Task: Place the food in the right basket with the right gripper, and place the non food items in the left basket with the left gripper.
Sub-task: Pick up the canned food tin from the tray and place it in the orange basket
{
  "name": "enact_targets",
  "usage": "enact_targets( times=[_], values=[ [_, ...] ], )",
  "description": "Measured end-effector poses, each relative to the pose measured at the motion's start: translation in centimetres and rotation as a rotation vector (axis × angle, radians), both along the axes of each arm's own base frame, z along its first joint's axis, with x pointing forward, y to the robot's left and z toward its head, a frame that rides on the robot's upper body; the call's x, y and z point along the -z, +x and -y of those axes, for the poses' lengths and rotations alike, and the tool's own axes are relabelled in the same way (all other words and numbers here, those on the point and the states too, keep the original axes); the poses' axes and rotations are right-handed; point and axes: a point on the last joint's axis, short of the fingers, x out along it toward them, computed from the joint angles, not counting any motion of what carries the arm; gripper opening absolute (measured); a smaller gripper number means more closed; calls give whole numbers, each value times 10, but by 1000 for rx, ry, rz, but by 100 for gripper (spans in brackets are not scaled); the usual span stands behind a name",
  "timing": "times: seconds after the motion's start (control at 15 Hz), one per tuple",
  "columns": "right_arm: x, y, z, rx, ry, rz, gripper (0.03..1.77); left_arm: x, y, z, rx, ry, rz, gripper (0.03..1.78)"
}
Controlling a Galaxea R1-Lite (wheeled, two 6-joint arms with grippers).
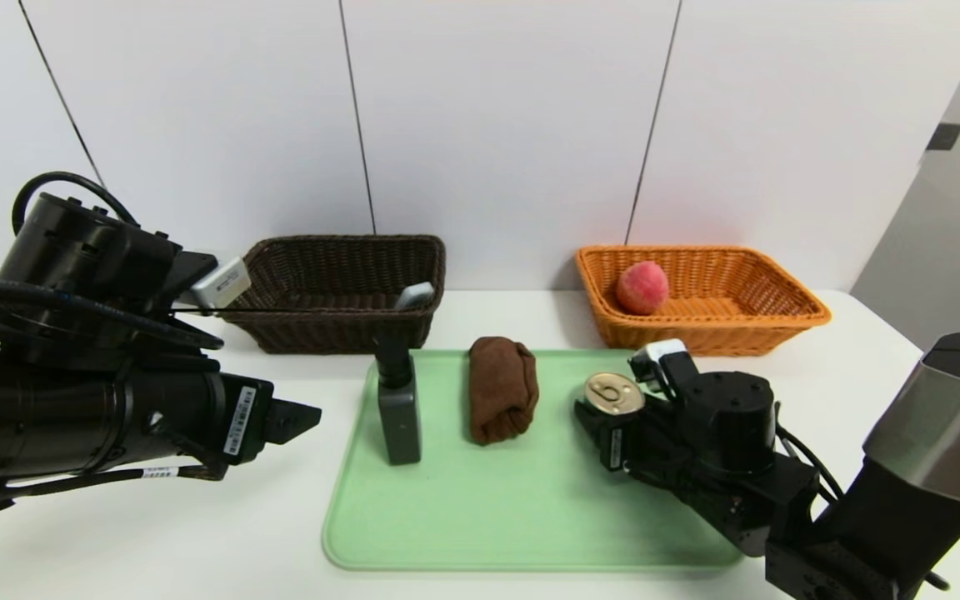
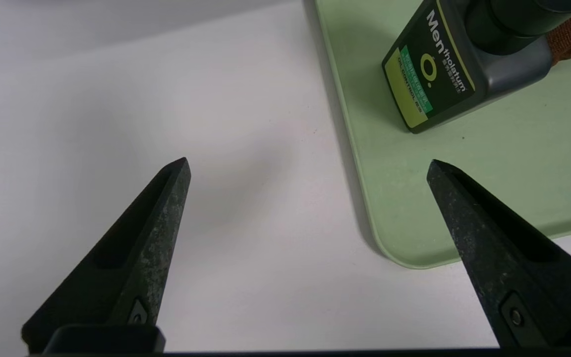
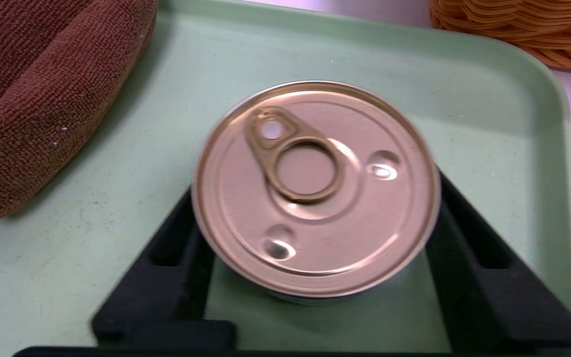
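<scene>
Your black right gripper has its jaws around the sides of the round, gold-lidded metal can with a pull tab, which stands upright between its fingers on the pale green rectangular tray, beside the folded brown cloth. Your black left gripper is spread wide with nothing in its grasp, above the white table, near the tray's edge.

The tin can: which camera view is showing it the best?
The right wrist view: the can fills its centre, with the ring-pull lid plain and the right pincer around its sides. The head view shows it smaller, lid visible, at the right pincer on the green tray. The left wrist view does not show it.
</scene>
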Motion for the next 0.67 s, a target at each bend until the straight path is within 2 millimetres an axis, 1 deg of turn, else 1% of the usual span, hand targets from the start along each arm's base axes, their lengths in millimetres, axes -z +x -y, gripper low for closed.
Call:
enact_targets(
  times=[0.07, 0.13, 0.67],
  values=[
    [0, 1, 0, 1, 2, 1, 104, 0, 0, 0, 0, 1, -1, 169],
    [0, 1, 0, 2, 3, 2, 102, 0, 0, 0, -1, 1, -2, 169],
    [-5, 3, -5, -9, 17, 24, 100, 3, 2, 1, -2, 5, -12, 169]
  ],
)
